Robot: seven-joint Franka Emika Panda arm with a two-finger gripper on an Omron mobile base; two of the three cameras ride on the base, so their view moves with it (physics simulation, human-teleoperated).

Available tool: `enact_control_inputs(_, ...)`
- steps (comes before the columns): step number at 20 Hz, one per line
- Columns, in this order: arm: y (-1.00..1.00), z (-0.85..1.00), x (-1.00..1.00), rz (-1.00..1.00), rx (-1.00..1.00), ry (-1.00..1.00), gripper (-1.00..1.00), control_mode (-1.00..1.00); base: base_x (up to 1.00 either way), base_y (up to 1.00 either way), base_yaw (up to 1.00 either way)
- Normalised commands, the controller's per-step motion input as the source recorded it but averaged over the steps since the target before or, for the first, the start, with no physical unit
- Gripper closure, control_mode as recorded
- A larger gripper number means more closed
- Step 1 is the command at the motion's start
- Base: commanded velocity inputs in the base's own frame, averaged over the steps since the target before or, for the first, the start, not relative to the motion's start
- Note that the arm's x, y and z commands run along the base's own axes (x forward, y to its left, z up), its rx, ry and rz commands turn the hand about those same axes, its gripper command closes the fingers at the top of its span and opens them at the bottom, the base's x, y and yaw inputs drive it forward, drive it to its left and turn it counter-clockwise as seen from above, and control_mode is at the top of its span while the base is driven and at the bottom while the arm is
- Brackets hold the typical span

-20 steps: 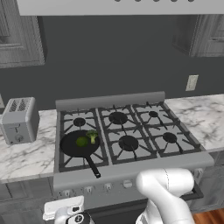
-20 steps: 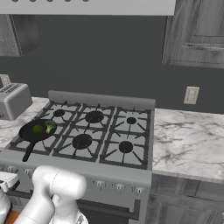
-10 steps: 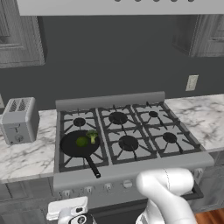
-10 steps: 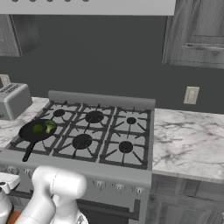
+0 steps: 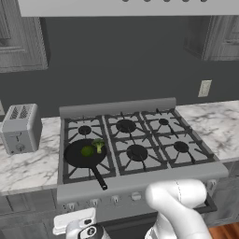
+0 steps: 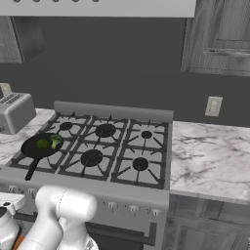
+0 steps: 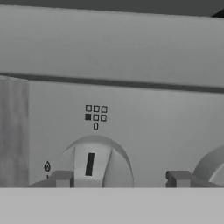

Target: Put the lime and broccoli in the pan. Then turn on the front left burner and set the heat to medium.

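Observation:
The black pan (image 5: 73,158) (image 6: 30,148) rests on the front left burner's grate (image 5: 66,173), hiding the burner cap. Inside it lie the yellow-green lime (image 5: 87,151) (image 6: 42,144) and the broccoli (image 5: 98,145) (image 6: 55,141), side by side. My hand (image 5: 74,223) hangs low before the stove's front panel. In the hand view my gripper (image 7: 120,178) straddles a grey knob (image 7: 92,164), whose dark pointer stands upright. The left fingertip (image 7: 61,178) is at the knob's edge and the right one stands well clear, so the gripper is open. A six-square icon (image 7: 96,113) above the knob has its lower-left square filled.
A second knob (image 7: 214,168) shows at the right edge of the hand view. A silver toaster (image 5: 19,128) (image 6: 14,111) stands on the marble counter (image 5: 23,165) left of the stove. The pan handle (image 5: 98,178) points toward the front edge. More marble counter (image 6: 210,156) lies to the right.
My hand has edged slightly to the right in front of the stove. Pan, lime and broccoli have stayed put.

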Motion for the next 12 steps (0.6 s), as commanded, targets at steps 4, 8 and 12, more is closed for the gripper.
enact_control_inputs(4, 0.11, 0.00, 0.34, 0.14, 0.00, 0.00, -1.00, -1.00, 0.00, 0.00, 0.00)
enact_control_inputs(8, 0.03, -0.01, 0.39, 0.09, 0.00, 0.00, -1.00, -1.00, 0.00, 0.00, 0.00)
enact_control_inputs(12, -0.03, -0.03, 0.35, 0.00, 0.00, 0.00, -1.00, -1.00, 0.00, 0.00, 0.00)
